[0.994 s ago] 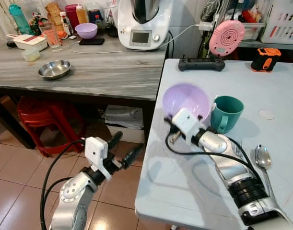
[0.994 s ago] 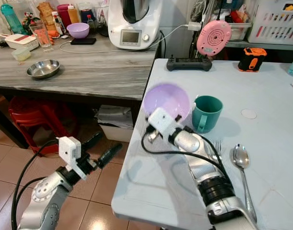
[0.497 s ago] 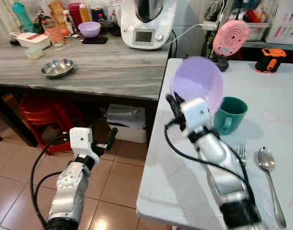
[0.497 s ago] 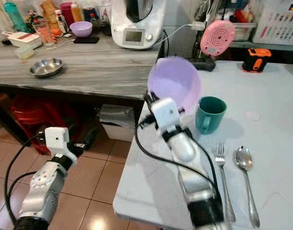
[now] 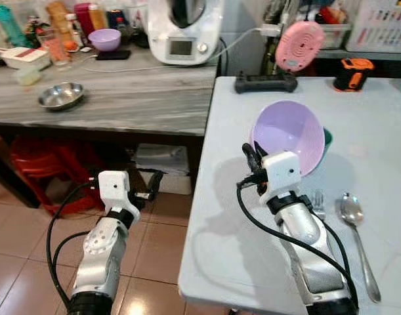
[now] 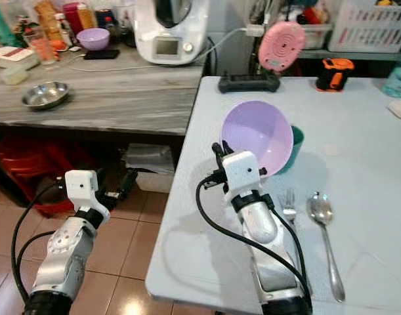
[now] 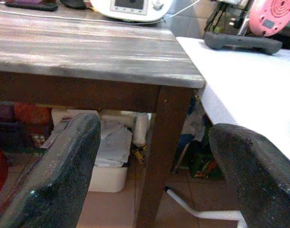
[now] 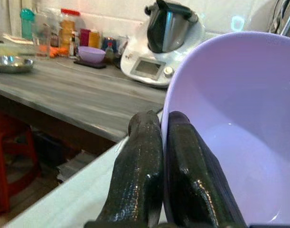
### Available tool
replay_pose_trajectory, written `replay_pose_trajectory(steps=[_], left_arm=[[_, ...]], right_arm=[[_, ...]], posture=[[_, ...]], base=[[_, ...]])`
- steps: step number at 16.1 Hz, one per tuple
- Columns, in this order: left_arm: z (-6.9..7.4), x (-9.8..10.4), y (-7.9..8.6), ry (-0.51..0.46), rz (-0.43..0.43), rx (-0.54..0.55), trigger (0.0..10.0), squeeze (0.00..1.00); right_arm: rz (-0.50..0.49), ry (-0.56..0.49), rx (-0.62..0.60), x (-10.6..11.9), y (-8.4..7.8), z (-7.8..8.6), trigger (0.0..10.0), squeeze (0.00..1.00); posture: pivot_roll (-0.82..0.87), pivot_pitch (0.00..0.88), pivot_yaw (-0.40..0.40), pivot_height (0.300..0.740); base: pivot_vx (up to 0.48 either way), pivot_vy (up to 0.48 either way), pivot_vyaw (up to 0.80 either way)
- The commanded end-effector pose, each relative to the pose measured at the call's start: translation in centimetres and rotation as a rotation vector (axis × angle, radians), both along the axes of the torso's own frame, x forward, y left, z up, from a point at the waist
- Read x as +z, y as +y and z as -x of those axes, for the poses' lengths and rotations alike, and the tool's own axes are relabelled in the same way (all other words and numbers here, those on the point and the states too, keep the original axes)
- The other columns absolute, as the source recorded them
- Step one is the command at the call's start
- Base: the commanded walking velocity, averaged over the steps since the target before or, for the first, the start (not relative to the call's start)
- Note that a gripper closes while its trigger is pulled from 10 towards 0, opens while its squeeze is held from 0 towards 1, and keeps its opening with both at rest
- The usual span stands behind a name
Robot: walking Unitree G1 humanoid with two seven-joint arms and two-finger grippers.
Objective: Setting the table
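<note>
The right gripper [image 8: 156,124] is pinching the purple bowl [image 5: 289,135] by its rim, hiding the green mug [image 5: 326,137] just beyond; fork [image 5: 318,202] and spoon [image 5: 355,220] are lying beside. The left gripper [image 7: 154,166] is hanging wide open, gripping nothing.

Bare tabletop [image 5: 233,216] left of fork [image 5: 317,200].

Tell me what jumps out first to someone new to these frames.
The large lilac plastic bowl, tilted on edge over the white table and pinched at its rim by the right gripper. Behind it sits a teal mug, mostly hidden; a steel fork and spoon lie to its right. The left gripper hangs open beside the table.
</note>
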State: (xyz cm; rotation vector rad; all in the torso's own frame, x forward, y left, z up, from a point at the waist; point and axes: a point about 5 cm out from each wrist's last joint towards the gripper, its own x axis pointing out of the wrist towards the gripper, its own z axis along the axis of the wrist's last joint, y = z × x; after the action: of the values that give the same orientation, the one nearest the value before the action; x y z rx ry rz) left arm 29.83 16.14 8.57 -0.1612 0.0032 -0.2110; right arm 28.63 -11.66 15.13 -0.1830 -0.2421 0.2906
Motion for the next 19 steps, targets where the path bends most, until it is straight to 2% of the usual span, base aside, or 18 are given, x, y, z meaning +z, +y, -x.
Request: replay_pose_trajectory(steps=[1,10,19], left_arm=[[0.05,-0.14,0.38,0.004,-0.005,0.015,10.0,0.00],[0.08,-0.14,0.52,0.002,-0.008,0.019,10.0,0.00],[0.29,-0.39,0.03,0.007,-0.016,-0.005,10.0,0.00]], right_arm=[[-0.006,-0.007,-0.009,0.27,-0.23,0.23,10.0,0.00],[0.000,0.001,-0.012,0.13,-0.23,0.18,10.0,0.00],[-0.015,0.011,-0.020,-0.04,-0.17,0.28,10.0,0.00]], posture=[[-0.07,0.003,0.086,0.740],[-0.07,0.000,0.079,0.740],[-0.07,0.009,0.088,0.740]], base=[[0.000,0.000,0.00],[0.000,0.000,0.00],[0.000,0.316,0.00]])
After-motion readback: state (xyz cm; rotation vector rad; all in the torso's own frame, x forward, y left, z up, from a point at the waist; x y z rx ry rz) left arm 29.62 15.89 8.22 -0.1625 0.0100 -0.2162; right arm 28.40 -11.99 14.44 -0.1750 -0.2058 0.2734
